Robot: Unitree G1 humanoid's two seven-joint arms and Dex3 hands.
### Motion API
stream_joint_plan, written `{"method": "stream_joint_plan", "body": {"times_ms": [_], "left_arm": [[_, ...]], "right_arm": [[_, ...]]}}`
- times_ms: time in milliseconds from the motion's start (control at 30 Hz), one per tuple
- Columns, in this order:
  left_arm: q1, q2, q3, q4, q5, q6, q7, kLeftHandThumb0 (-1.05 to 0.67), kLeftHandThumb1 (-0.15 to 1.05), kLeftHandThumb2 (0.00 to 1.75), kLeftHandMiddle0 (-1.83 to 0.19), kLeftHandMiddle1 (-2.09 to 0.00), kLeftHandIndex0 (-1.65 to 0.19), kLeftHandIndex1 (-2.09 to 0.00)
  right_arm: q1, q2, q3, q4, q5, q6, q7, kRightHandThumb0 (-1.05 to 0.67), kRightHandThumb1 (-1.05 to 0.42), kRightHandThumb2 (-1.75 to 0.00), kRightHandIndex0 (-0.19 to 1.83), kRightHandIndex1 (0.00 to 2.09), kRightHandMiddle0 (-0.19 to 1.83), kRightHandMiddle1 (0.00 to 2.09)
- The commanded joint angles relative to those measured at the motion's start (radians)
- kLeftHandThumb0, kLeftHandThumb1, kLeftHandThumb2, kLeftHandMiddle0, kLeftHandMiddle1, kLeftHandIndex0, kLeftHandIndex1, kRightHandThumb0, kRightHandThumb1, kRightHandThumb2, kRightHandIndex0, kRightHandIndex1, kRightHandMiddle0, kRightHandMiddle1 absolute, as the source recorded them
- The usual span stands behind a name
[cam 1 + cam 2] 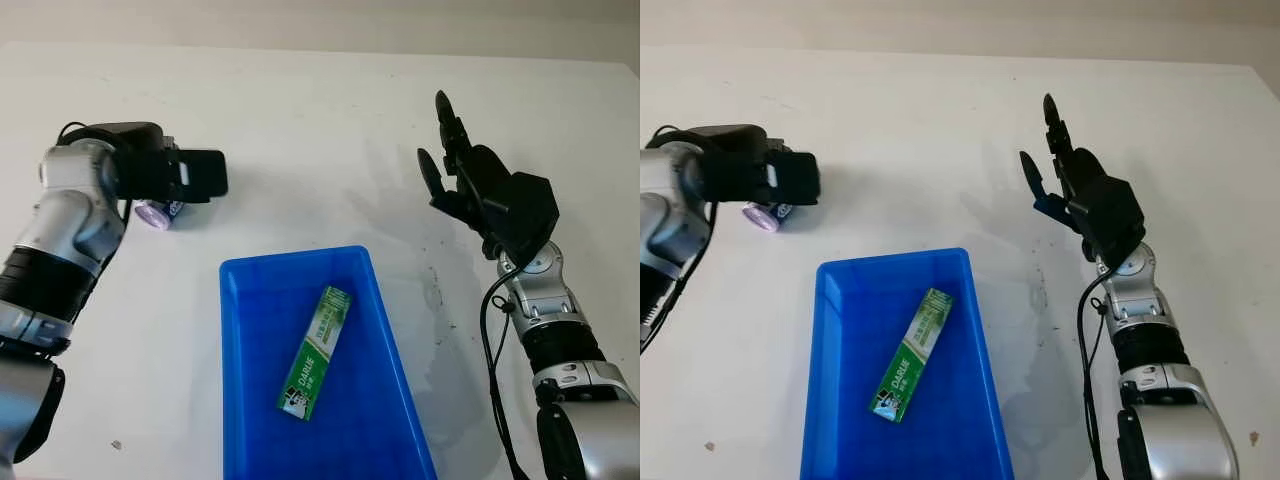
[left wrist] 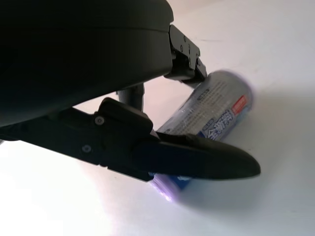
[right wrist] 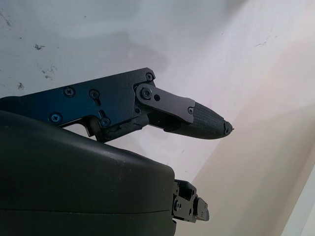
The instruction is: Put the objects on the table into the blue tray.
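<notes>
blue tray (image 1: 232,300) holds green box (image 1: 316,350) | left hand (image 1: 185,178) straddling can (image 2: 211,115), grip unconfirmed; rigid, smooth, rolls, grasp mid-barrel | right hand (image 1: 470,185) released, raised

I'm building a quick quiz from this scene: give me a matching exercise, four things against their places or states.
Things:
1. green box
2. purple can
3. left hand
4. right hand

Places or states:
A. lying on the white table, beside the tray's far left corner
B. open, raised over the table right of the tray
C. inside the blue tray
D. fingers around the can

Pairs: 1-C, 2-A, 3-D, 4-B
</notes>
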Motion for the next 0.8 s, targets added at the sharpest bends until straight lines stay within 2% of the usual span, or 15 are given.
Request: {"method": "stream_joint_plan", "body": {"times_ms": [0,33,100,133,167,233,267,367,467,500,600,633,667,700,767], "left_arm": [[-0.021,0.003,-0.059,-0.004,0.086,0.016,-0.057,-0.97,1.05,0.31,-0.22,-2.09,0.09,-1.86],[-0.029,0.001,-0.084,0.003,0.132,0.02,-0.093,-0.96,1.05,0.32,-0.15,-2.09,0.12,-1.83],[-0.039,0.002,-0.132,0.01,0.227,0.008,-0.148,-0.96,1.05,0.36,-0.15,-1.99,0.11,-1.45],[-0.04,0.004,-0.153,0.009,0.275,-0.001,-0.166,-0.96,1.05,0.38,-0.15,-1.83,0.06,-1.3],[-0.039,0.005,-0.171,0.005,0.32,-0.012,-0.179,-0.96,1.05,0.41,-0.17,-1.56,0.0,-1.15],[-0.034,0.0,-0.191,0.001,0.391,-0.028,-0.199,-0.95,1.05,0.43,-0.2,-1.28,-0.04,-1.03],[-0.035,-0.007,-0.198,0.007,0.419,-0.032,-0.209,-0.93,1.05,0.42,-0.2,-1.27,-0.03,-1.07],[-0.028,-0.026,-0.199,0.024,0.474,-0.039,-0.191,-0.83,1.05,0.34,-0.15,-1.64,0.04,-1.21],[-0.024,-0.039,-0.194,0.048,0.503,-0.05,-0.162,-0.39,1.04,0.13,-0.15,-1.88,-0.02,-0.94],[-0.022,-0.042,-0.188,0.049,0.505,-0.052,-0.154,-0.31,1.04,0.09,-0.24,-2.01,-0.02,-1.01],[-0.014,-0.037,-0.169,0.032,0.494,-0.076,-0.118,-0.33,1.05,0.08,-0.55,-2.09,0.07,-1.35],[-0.008,-0.037,-0.158,0.024,0.481,-0.084,-0.091,-0.33,1.05,0.08,-0.61,-2.09,0.07,-1.35],[0.002,-0.038,-0.14,0.017,0.458,-0.088,-0.05,-0.32,1.05,0.09,-0.62,-2.09,0.05,-1.2],[0.008,-0.041,-0.121,0.012,0.432,-0.092,-0.015,-0.3,1.05,0.1,-0.57,-2.09,-0.03,-0.92],[0.021,-0.037,-0.088,0.0,0.38,-0.112,0.075,-0.27,1.05,0.11,-0.5,-2.09,-0.12,-0.77]], "right_arm": [[-0.009,-0.013,-0.012,0.014,0.011,-0.013,0.006,-0.6,-1.05,-0.7,-0.19,0.0,-0.19,0.0],[-0.009,-0.013,-0.012,0.016,0.011,-0.016,0.006,-0.6,-1.05,-0.7,-0.19,0.0,-0.19,0.0],[-0.01,-0.013,-0.013,0.017,0.014,-0.018,0.008,-0.6,-1.05,-0.7,-0.19,0.0,-0.19,0.0],[-0.011,-0.013,-0.014,0.021,0.015,-0.021,0.009,-0.6,-1.05,-0.7,-0.19,0.0,-0.19,0.0],[-0.013,-0.014,-0.015,0.024,0.018,-0.025,0.013,-0.6,-1.05,-0.7,-0.19,0.0,-0.19,0.0],[-0.016,-0.014,-0.018,0.032,0.024,-0.032,0.022,-0.6,-1.05,-0.7,-0.19,0.0,-0.19,0.0],[-0.018,-0.014,-0.019,0.036,0.026,-0.034,0.025,-0.59,-1.05,-0.7,-0.19,0.0,-0.19,0.0],[-0.022,-0.014,-0.021,0.044,0.032,-0.037,0.03,-0.6,-1.05,-0.7,-0.19,0.0,-0.19,0.0],[-0.022,-0.013,-0.025,0.039,0.042,-0.021,0.036,-0.59,-1.05,-0.7,-0.19,0.0,-0.19,0.0],[-0.021,-0.013,-0.026,0.036,0.045,-0.017,0.035,-0.59,-1.05,-0.69,-0.19,0.0,-0.19,0.0],[-0.02,-0.015,-0.025,0.037,0.04,-0.015,0.029,-0.59,-1.05,-0.68,-0.19,0.0,-0.19,0.0],[-0.02,-0.017,-0.024,0.037,0.036,-0.014,0.026,-0.59,-1.05,-0.68,-0.19,0.0,-0.19,0.0],[-0.02,-0.017,-0.023,0.036,0.034,-0.012,0.024,-0.59,-1.05,-0.68,-0.19,0.0,-0.19,0.0],[-0.02,-0.018,-0.022,0.036,0.032,-0.012,0.023,-0.59,-1.05,-0.68,-0.19,0.0,-0.19,0.0],[-0.021,-0.019,-0.021,0.04,0.032,-0.02,0.026,-0.6,-1.05,-0.67,-0.19,0.0,-0.19,0.0]]}}
